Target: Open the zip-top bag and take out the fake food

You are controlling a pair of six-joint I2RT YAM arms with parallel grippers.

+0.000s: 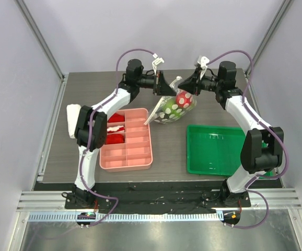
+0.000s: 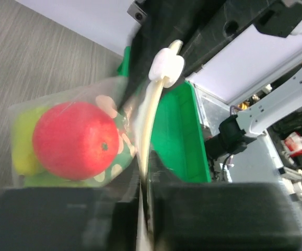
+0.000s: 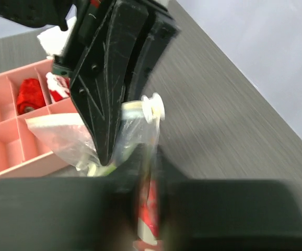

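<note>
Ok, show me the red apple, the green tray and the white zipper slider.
red apple (image 2: 75,140), left wrist view, middle of its skin.
green tray (image 1: 213,151), top view, bare floor.
white zipper slider (image 2: 166,65), left wrist view, its rounded knob.

A: What colours is the zip-top bag (image 1: 173,111) showing?
B: It's looking clear, with white dots running in a grid. A red apple (image 2: 75,140) and a yellow-green pear (image 2: 23,138) are showing through.
A: And the trays?
B: The green tray (image 1: 213,151) is looking plain. The pink divided tray (image 1: 125,165) is showing red pieces (image 1: 115,138). The table (image 1: 88,89) is reading dark grey, finely streaked.
</note>
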